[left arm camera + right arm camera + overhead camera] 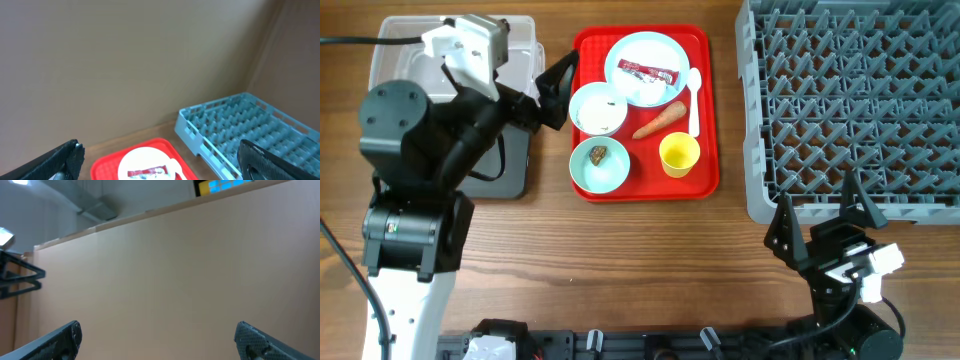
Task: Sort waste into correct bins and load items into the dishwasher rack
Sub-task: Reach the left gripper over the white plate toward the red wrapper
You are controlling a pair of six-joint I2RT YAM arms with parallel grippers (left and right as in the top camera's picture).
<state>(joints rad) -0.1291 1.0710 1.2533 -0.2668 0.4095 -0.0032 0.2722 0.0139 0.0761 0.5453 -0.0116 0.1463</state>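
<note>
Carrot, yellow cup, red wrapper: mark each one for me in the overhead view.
carrot (660,120), overhead view, middle of its orange body.
yellow cup (679,153), overhead view, inside its open mouth.
red wrapper (648,72), overhead view, centre of the wrapper.

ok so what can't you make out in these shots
Overhead: the left arm covers most of the clear tub and black tray; their contents are hidden.
Overhead: what lies in the white bowl is too small to identify.
Left wrist: bottom edge cuts off the red tray; only the plate and wrapper show.
Right wrist: aimed off the table.
</note>
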